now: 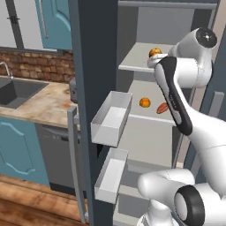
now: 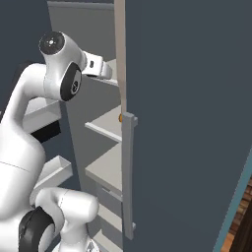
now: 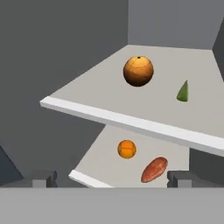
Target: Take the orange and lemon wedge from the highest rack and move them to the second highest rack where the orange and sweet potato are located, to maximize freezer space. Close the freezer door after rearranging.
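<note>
Hand view adds lemon wedge beside top-rack orange; two oranges, one sweet potato; fingers wide, empty.

1. Upper orange: dimpled peel with a slight sheen.
2. Lemon wedge: matt green surface.
3. Sweet potato: dull reddish-brown skin.
4. Top rack: smooth, matt pale grey.
5. Countertop: mottled, stone-like.
6. Wall: rough brick.
7. Floor: wood planks.
</note>
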